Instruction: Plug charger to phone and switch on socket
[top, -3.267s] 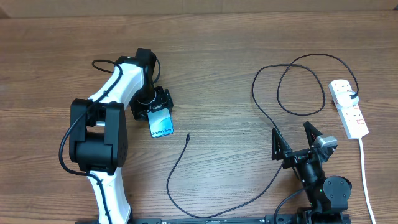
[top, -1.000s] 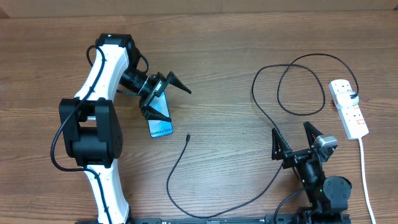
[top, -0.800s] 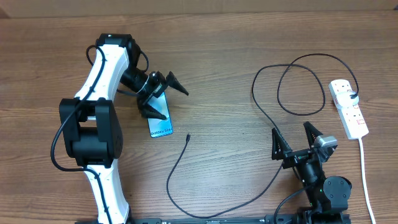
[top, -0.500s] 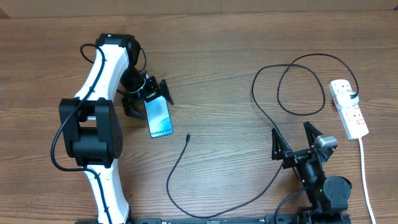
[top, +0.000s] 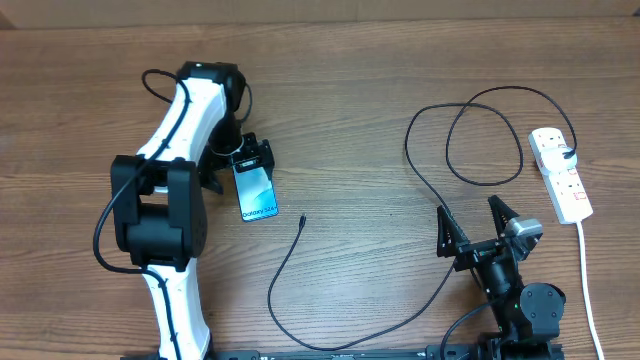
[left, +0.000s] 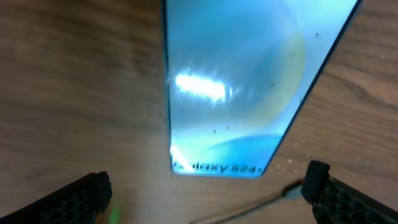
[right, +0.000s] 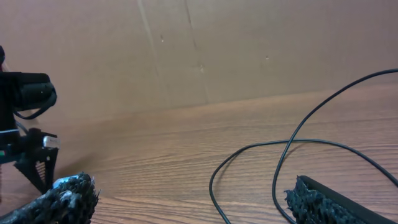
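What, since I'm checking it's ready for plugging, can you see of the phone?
The phone is a slim rectangle with dark edges and a glossy bright-blue screen, with dark "Galaxy S24" text at one short end. It lies flat, screen up, slightly angled on the wooden table. The open left gripper hangs over it, a finger to each side, not closed on it. The charger's connector tip lies near the text end, apart from it.
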